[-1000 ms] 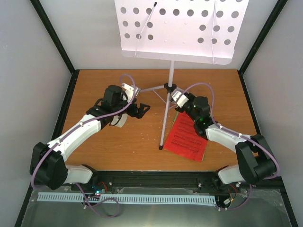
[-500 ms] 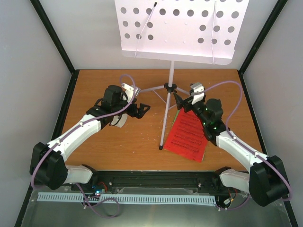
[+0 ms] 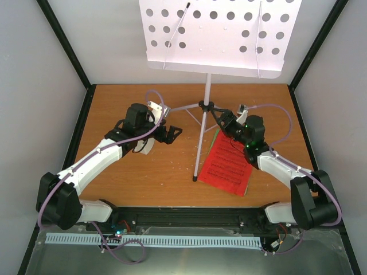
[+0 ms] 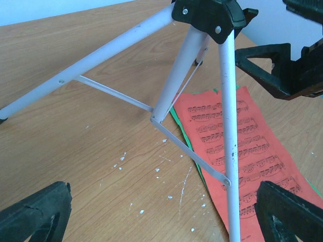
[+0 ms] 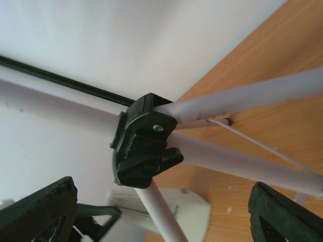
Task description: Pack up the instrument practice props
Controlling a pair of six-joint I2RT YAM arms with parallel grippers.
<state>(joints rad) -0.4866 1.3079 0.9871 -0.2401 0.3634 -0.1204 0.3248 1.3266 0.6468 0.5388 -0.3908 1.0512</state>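
Music stand: the white perforated music stand (image 3: 215, 34) stands upright at the back of the wooden table (image 3: 143, 172). Its thin silver tripod (image 3: 200, 137) is spread, and the near leg comes down just beside the left edge of the pages.

Tripod hub: the black hub (image 5: 144, 146) where the legs meet the pole sits low on the stand, between the two arms.

Sheet music: a red sheet-music page (image 3: 226, 166) lies flat on the table to the right of the near leg. A green page (image 4: 175, 115) lies under it, with only a thin edge showing.

Left gripper: the left gripper (image 3: 172, 133) is left of the tripod and points toward it. Its fingers (image 4: 35, 214) are spread wide and hold nothing. In the left wrist view the pole and two legs stand ahead of the fingertips, framed between them but apart from them.

Right gripper: the right gripper (image 3: 219, 120) is just beside the hub on its right, above the top corner of the red page. Its fingers (image 5: 282, 217) are spread wide with nothing clamped. In the right wrist view the hub sits close ahead in the gap between them, touching neither finger.

Table surface: small white flecks (image 4: 151, 176) lie scattered on the wood near the tripod.
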